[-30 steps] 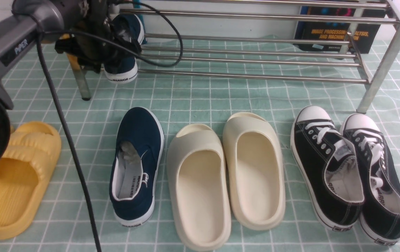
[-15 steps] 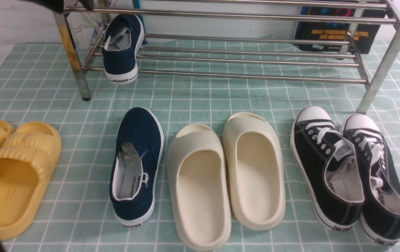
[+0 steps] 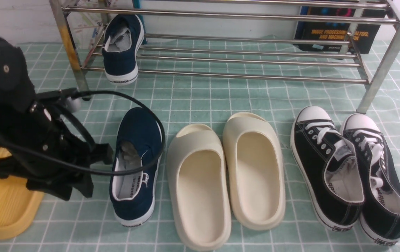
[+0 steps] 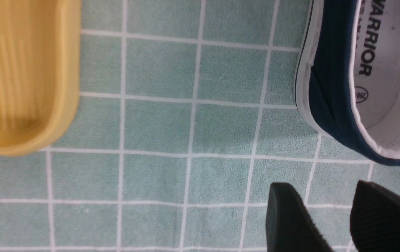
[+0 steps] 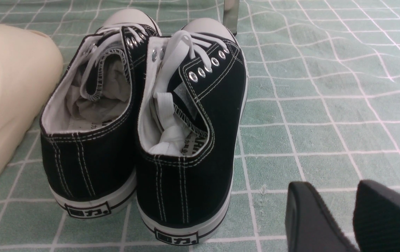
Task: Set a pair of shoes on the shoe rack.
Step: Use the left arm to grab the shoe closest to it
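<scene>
- First navy shoe (image 3: 121,49) sits on the rack (image 3: 256,75), lower bars, far left end, heel toward us. Prob tucked at the end to leave room beside it for its twin.
- 2nd navy shoe (image 3: 137,164) is on the cloth (image 3: 221,94), between the yellow slide (image 4: 21,77) and the cream slides (image 3: 200,185), toe pointing at the rack. That's the one left to fetch imo.
- Left gripper (image 4: 324,196) hangs low over bare cloth just beside that shoe's heel. It touches nothing, w/ fingers parted a moderate gap and empty.
- In the front view it's a dark blob w/ cable across it, so we can't really read the jaws there. We're going by the wrist cam.
- Right gripper (image 5: 331,189) sits near the heels of the black sneakers (image 5: 144,122), also parted and empty. Looks parked to us.
</scene>
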{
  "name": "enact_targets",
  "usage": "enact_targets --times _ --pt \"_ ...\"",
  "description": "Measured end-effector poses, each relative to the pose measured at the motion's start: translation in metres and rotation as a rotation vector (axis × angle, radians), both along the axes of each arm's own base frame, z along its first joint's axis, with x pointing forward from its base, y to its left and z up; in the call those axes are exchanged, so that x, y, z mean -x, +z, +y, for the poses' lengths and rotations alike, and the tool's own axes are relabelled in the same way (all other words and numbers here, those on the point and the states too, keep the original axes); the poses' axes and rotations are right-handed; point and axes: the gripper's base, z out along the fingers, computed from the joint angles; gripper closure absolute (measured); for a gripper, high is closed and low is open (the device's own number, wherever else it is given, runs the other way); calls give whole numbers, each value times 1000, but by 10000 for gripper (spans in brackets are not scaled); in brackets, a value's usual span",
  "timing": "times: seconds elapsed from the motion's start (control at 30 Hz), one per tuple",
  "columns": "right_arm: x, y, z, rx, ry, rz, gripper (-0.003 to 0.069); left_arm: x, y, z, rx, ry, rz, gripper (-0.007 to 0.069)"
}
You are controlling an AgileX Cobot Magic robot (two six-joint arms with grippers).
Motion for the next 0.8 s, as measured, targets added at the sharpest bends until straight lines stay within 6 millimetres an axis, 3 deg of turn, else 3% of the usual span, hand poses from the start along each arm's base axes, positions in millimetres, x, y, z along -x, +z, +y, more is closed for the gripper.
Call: enact_targets --times 0.17,0.33,0.47,0.8 --pt "0 0 0 0 0 0 419 -6 -2 -4 23 -13 -87 350" --pt "0 0 0 0 0 0 419 -5 -2 -27 -17 -152 -161 351" --pt "0 0 0 0 0 0 419 -8 -6 -35 -74 -220 -198 351" --pt "0 0 0 0 0 0 419 -30 -36 -38 -83 -118 -120 314"
